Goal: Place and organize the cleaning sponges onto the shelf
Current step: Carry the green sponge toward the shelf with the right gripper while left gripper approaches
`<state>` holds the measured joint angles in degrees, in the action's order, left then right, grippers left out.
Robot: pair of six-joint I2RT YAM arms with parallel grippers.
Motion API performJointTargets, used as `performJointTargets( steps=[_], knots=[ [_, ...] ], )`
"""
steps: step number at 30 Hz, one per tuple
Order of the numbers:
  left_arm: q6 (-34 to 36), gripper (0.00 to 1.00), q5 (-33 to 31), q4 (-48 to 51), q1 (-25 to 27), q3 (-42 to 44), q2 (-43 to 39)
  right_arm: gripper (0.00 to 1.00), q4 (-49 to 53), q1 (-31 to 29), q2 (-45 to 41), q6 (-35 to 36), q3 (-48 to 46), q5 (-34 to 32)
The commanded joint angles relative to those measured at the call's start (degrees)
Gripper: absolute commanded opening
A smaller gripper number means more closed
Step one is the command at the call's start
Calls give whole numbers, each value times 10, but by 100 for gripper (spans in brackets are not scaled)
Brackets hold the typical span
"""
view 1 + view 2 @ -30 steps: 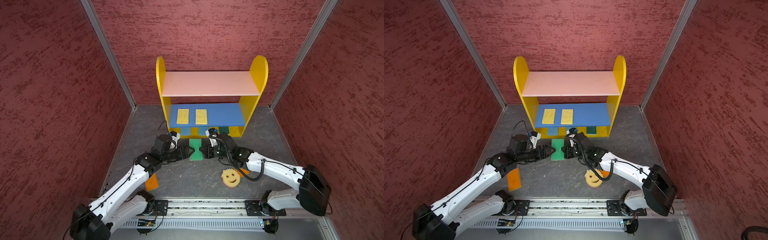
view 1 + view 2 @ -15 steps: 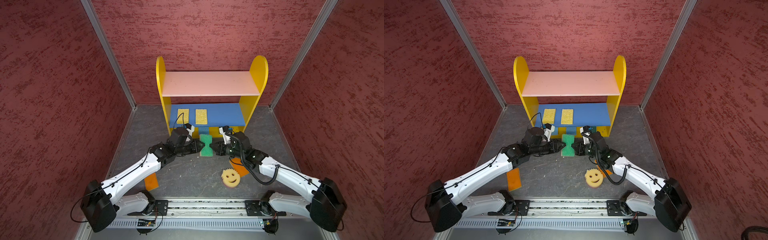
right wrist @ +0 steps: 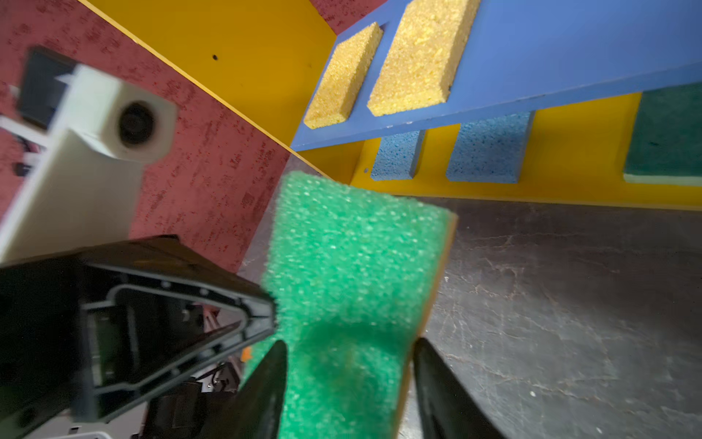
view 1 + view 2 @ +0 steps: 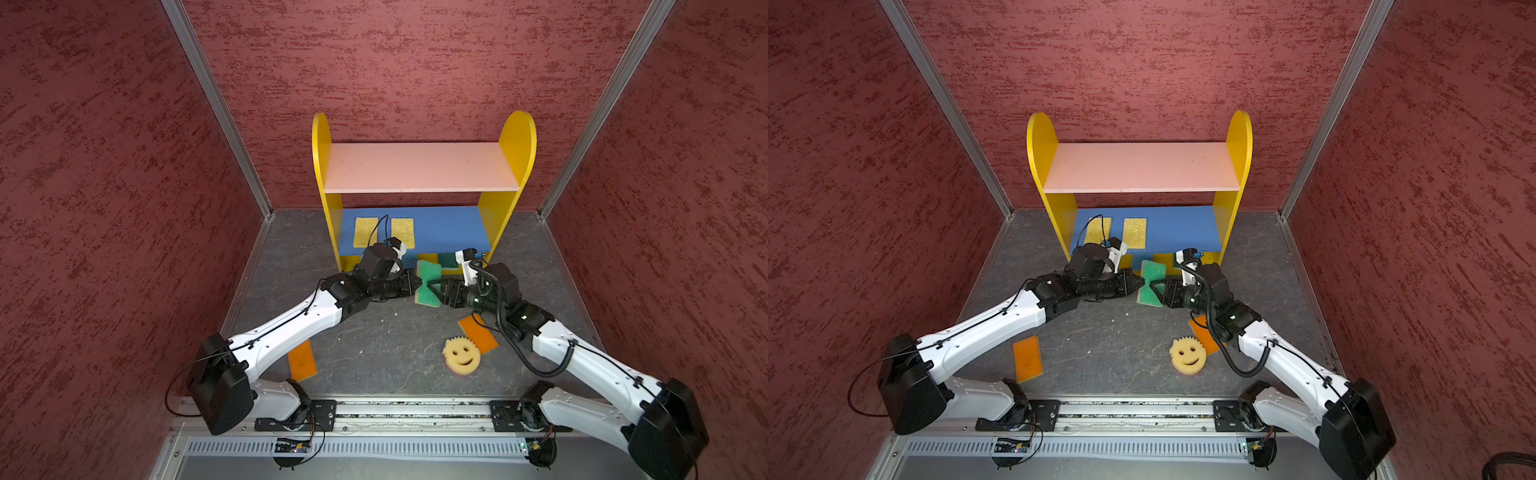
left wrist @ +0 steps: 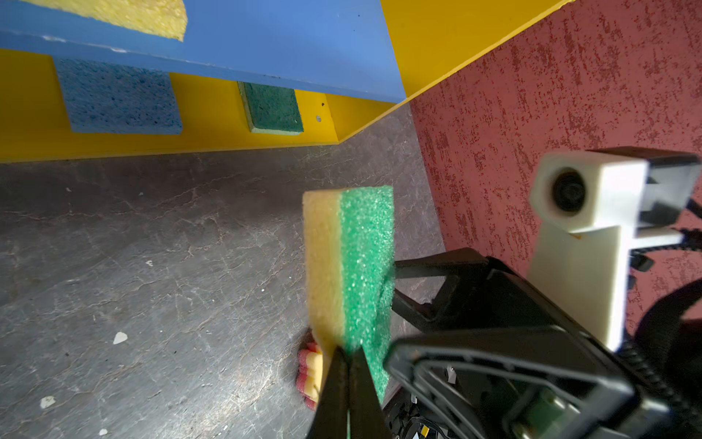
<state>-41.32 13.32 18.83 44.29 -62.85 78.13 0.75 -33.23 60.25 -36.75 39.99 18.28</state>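
Left wrist view: shelf [image 5: 437, 38] at 12 o'clock of tabletop [image 5: 152, 266]. Green sponge [image 5: 364, 258] is just before it, between both hands: left hand [image 5: 347, 357] pinches its 9 o'clock edge, right hand [image 3: 347, 349] stands spread astride 3 o'clock edge, prob. a handover for easier placing.

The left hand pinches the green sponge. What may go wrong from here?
1. The left hand pinches the green sponge near one edge only, so it may slip or twist out.
2. The open right hand flanks the sponge; pulling away may snag it.
3. Under the low blue board, it may catch the front edge.
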Motion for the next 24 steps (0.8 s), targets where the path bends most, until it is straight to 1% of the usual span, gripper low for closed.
performJointTargets(
  steps=[1, 3, 6, 10, 13, 15, 21, 24],
  knots=[
    [9, 4, 7, -19, 3, -10, 0, 73, -8, 17, -34, 4, -8, -1],
    [9, 3, 3, -17, 0, -10, 0, 74, -13, 24, -49, 0, -18, 1],
    [6, 3, 1, -23, -3, -7, -6, 77, -51, 31, -70, -32, -49, 20],
    [7, 3, -6, -26, -10, -2, -16, 77, -184, 37, -82, -120, -127, 54],
    [-6, 3, -9, -49, -14, 14, -28, 68, -270, 37, -66, -175, -165, 83],
    [-8, 3, -7, -55, -18, 20, -32, 60, -299, 37, -56, -196, -176, 95],
    [-10, 3, -3, -56, -25, 21, -35, 49, -351, 37, -28, -218, -181, 117],
    [-10, 3, -5, -59, -27, 23, -36, 40, -375, 37, -16, -224, -181, 123]
  ],
)
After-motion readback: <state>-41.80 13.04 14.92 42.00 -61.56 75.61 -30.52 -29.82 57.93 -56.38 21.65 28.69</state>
